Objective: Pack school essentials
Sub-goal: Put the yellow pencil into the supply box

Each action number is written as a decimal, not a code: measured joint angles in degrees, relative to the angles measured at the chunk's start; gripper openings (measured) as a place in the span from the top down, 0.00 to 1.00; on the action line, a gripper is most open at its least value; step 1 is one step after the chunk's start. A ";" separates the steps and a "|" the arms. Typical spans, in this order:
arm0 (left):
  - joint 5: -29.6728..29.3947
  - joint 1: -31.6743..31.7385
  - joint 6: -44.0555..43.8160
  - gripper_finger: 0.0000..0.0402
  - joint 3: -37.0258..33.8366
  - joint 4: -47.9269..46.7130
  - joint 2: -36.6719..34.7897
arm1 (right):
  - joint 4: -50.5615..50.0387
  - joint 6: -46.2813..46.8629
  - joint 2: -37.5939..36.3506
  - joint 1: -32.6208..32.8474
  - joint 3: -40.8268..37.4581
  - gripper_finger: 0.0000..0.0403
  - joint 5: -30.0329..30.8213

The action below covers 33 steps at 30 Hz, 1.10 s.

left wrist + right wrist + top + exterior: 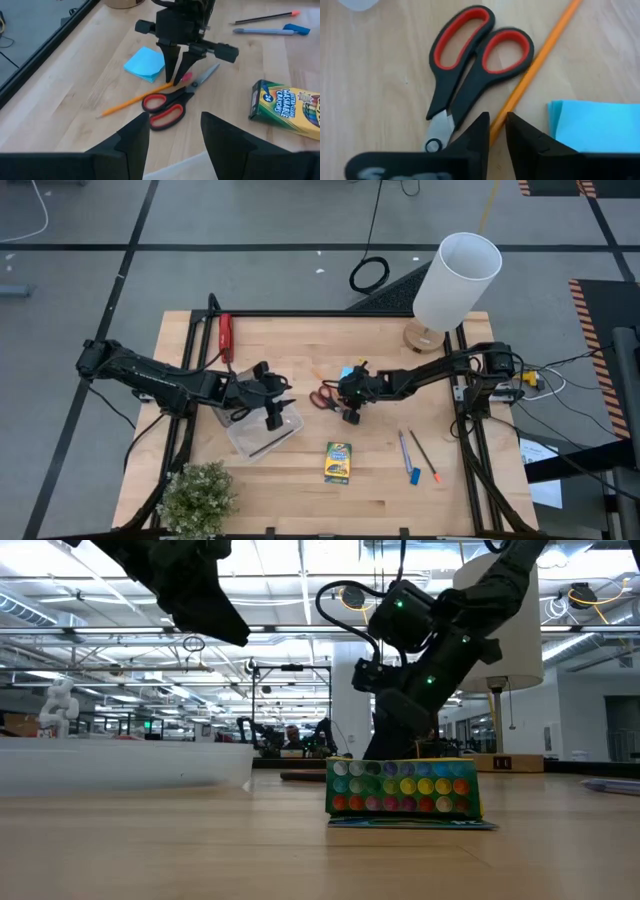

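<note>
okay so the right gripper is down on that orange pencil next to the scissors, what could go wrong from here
1. The right gripper pinches the orange pencil near its eraser end, so it may pivot or slip when lifted.
2. The pencil lies against the red-handled scissors, which could be dragged along.
3. The light-blue notepad sits close beside the fingers and may get nudged.

The left gripper hovers open nearby.

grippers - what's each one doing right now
Left end effector: open, holding nothing.
Right end effector: fingers nearly shut around the orange pencil.
</note>
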 joint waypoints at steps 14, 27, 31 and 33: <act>1.38 -0.02 -0.11 0.55 0.00 0.24 0.00 | -10.07 4.13 -0.17 1.22 4.85 0.70 3.55; 1.44 -0.02 0.73 0.55 0.00 1.10 0.00 | -9.65 4.28 0.55 0.91 4.86 0.70 5.79; 1.52 -0.02 1.35 0.55 0.00 2.04 0.02 | -9.04 4.38 2.27 0.42 5.02 0.76 4.34; 1.53 -0.02 1.31 0.55 0.00 2.17 0.02 | -8.56 3.92 2.70 0.37 5.04 0.80 4.21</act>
